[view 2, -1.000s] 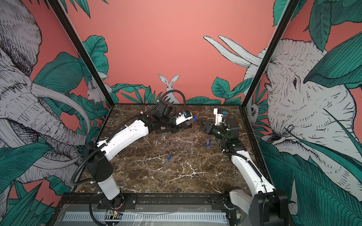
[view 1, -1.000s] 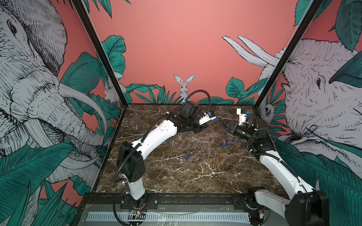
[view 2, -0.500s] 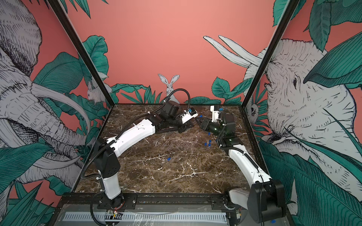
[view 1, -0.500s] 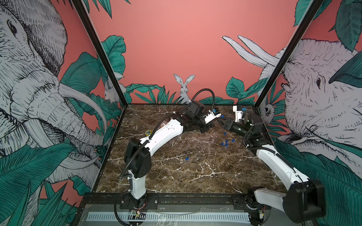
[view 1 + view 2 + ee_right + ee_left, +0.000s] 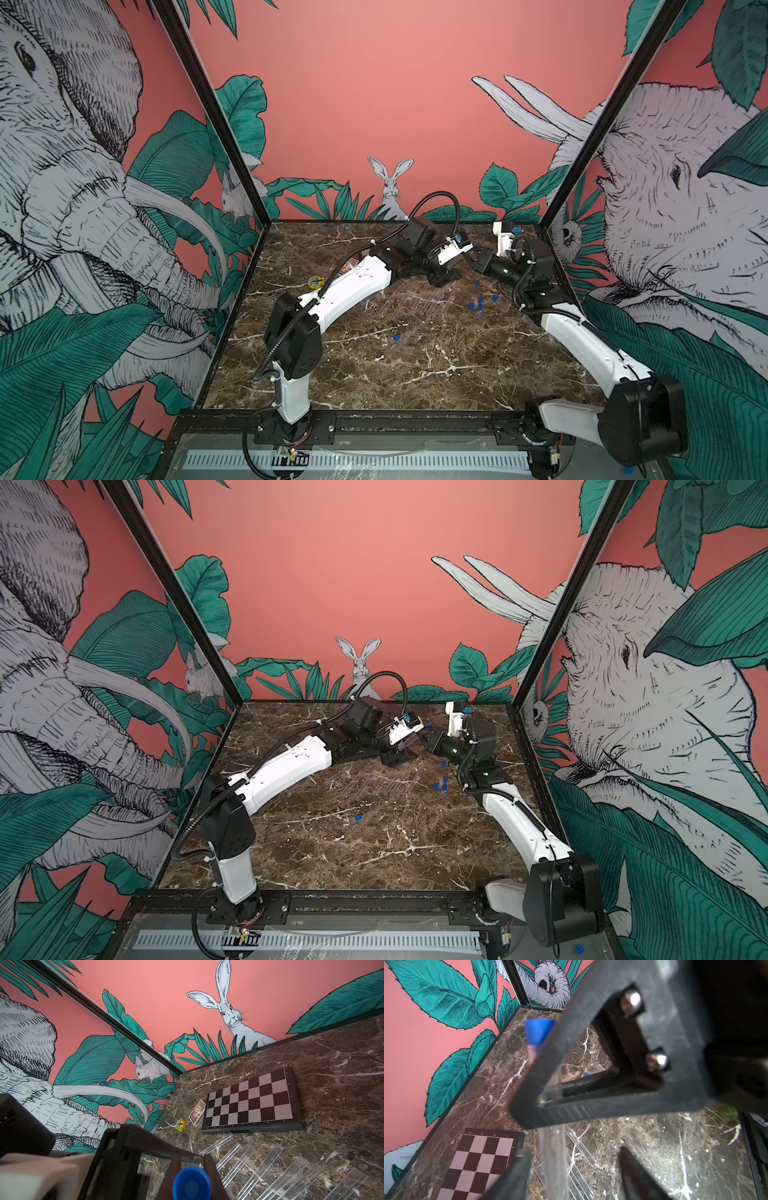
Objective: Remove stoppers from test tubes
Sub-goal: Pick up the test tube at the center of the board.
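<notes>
Gripping test tube below stopper (image 5: 192, 1184): right hand (image 5: 191, 1164) | left hand (image 5: 571, 1159) spread around test tube (image 5: 554, 1157) | chessboard (image 5: 249, 1101), loose tubes (image 5: 270, 1167) nearby

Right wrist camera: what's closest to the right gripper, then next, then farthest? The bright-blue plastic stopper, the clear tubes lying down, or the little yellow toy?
1. Bright-blue plastic stopper: just above the right gripper's fingers.
2. Clear tubes: lying in a row just beyond it.
3. Little yellow toy: farthest, beside the small card box.
</notes>
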Controlling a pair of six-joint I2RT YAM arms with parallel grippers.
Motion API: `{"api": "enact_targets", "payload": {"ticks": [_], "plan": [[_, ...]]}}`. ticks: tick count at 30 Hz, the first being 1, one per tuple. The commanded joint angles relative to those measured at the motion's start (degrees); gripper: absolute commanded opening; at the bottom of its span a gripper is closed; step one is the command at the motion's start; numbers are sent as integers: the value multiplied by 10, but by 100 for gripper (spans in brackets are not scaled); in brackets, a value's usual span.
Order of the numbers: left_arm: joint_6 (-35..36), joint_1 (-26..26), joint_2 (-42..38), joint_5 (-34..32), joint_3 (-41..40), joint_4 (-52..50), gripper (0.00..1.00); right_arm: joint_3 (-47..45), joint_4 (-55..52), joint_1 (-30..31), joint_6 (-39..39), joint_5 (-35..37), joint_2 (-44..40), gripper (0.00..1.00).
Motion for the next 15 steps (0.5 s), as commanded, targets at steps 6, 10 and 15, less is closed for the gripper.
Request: {"api": "enact_targets", "payload": {"ticks": [6, 10, 15], "plan": [[23, -10, -25, -59, -19, 42, 100, 25, 34, 4, 20, -15, -8, 9], [18, -10, -23, -70, -22, 59, 100, 28, 31, 4, 28, -19, -16, 10], [23, -9, -18, -53, -14, 60, 90, 31, 21, 4, 27, -23, -22, 10]]}}
